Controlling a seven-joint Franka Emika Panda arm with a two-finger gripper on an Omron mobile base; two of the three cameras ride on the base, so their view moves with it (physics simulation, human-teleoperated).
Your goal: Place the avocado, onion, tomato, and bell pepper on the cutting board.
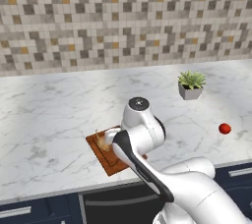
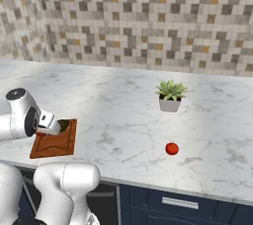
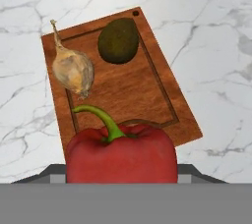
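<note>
The reddish-brown cutting board (image 3: 147, 95) lies on the marble counter near its front edge, also seen under the arm (image 1: 106, 163) (image 2: 54, 145). On it rest the tan onion (image 3: 74, 70) with its pale stalk and, beside it, the dark olive avocado (image 3: 118, 40). A red bell pepper (image 3: 123, 156) with a green stem hangs just above the board's near end, held in my gripper (image 2: 44, 131); it hides the fingertips. The small red tomato (image 1: 225, 128) (image 2: 172, 148) sits alone on the counter far to the right.
A small potted succulent (image 1: 191, 84) (image 2: 171, 94) stands behind the tomato. A tiled wall closes the back of the counter. Dark blue drawers run below the front edge. Bare marble lies between the board and the tomato.
</note>
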